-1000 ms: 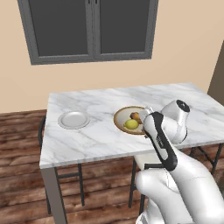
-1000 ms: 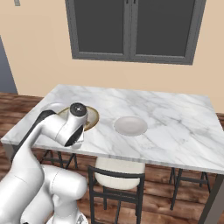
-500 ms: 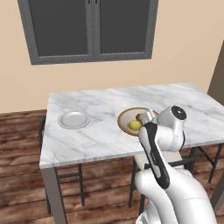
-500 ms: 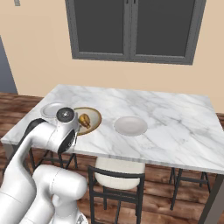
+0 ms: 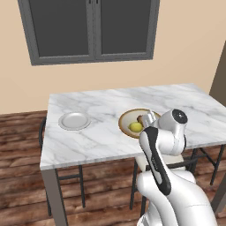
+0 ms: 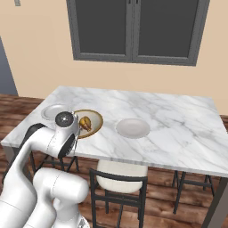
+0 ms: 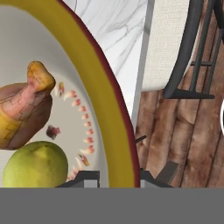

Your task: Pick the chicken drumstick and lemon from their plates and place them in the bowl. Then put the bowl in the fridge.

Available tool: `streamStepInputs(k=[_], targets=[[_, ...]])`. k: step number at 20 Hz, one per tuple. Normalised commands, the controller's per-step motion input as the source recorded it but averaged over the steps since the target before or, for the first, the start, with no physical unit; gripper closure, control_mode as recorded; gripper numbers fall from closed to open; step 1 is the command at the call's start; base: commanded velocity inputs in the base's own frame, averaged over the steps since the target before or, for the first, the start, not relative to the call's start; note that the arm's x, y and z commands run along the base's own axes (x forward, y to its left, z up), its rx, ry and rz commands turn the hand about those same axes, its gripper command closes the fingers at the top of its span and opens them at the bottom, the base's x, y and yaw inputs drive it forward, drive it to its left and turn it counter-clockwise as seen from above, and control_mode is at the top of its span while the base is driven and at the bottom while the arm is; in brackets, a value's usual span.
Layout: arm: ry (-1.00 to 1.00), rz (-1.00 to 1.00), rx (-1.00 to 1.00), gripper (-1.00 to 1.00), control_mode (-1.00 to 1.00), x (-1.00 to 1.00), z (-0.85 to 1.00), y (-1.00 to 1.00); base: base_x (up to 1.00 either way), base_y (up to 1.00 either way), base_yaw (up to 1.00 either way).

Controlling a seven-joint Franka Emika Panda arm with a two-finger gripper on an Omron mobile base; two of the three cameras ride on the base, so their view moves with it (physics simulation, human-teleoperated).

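The claw (image 7: 116, 175) straddles the bowl (image 7: 103, 100) rim at the worktop (image 5: 106, 132) near edge, one finger inside and one outside; whether it pinches yet I cannot tell. Lemon (image 7: 35, 164) and chicken drumstick (image 7: 24, 111) lie touching inside. Clamp squarely and lift level, so nothing rolls. Beyond sits an emptied plate (image 5: 75, 120).

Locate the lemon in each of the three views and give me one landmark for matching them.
Left base view: the lemon lies in the bowl, centre-right, beside the white arm.
Right base view: I cannot make out the lemon; the bowl sits left of centre, with the drumstick inside.
Hand view: the lemon fills the bottom left, under the drumstick.
Shared landmark: the bowl's tan rim.
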Motion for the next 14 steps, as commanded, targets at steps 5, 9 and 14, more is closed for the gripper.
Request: streamStepInputs(k=[5,9,14], targets=[[0.00,0.00,0.00,1.00,-1.00,0.00,0.00,0.00,0.00,0.00,0.00],[0.00,0.00,0.00,1.00,1.00,0.00,0.00,0.00,0.00,0.00,0.00],[0.00,0.00,0.00,1.00,1.00,0.00,0.00,0.00,0.00,0.00,0.00]])
